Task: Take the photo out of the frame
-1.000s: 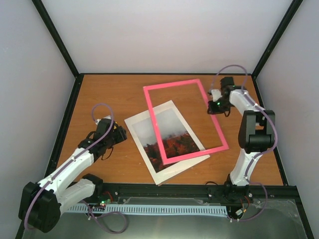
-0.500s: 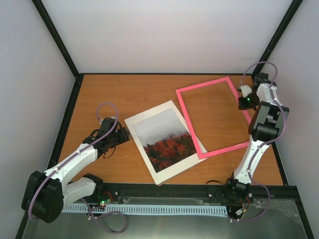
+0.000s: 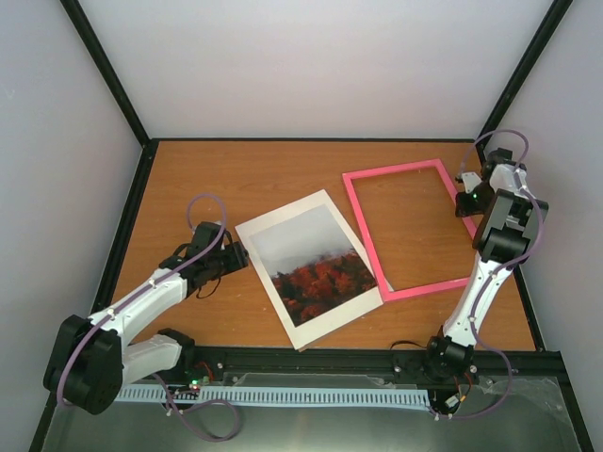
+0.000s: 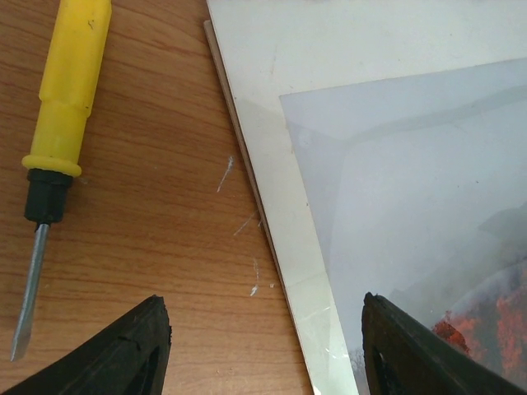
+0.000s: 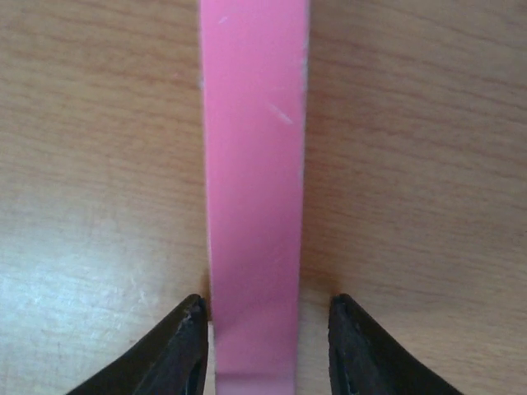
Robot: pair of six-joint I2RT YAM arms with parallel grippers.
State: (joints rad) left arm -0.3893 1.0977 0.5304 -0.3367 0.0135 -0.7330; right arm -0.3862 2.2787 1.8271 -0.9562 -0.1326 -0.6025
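Broadly, the job looks almost finished. On the wooden table [image 3: 236,179], the frame [image 3: 391,169] lies flat in the right half of the top view. It is a bare pink rectangle with table grain showing through its opening, so nothing sits inside it. The photo [image 3: 316,268] lies face up at the centre of that view, grey mist above and red trees below. It rests outside the frame, whose lower left corner comes just beside the right corner of the photo's surround.

That surround is a white mat border [image 3: 283,218]. In the left wrist view a clear pane [image 4: 412,189] lies skewed over the mat and the print, so the photo is out of the frame but sits in a loose stack.

The right gripper [image 3: 464,188], at the right edge of the top view, straddles the frame's far right bar. Its wrist camera shows the pink strip between parted jaws, with a sliver of wood showing on one side, so it is not clamping the bar. The left gripper [image 3: 229,256] hangs wide apart and empty at the stack's left edge.

A yellow-handled screwdriver [image 4: 62,107] lies at the upper left of the left wrist view.

What is left, I judge, is drawing the right arm clear, and perhaps separating the print from pane and mat.
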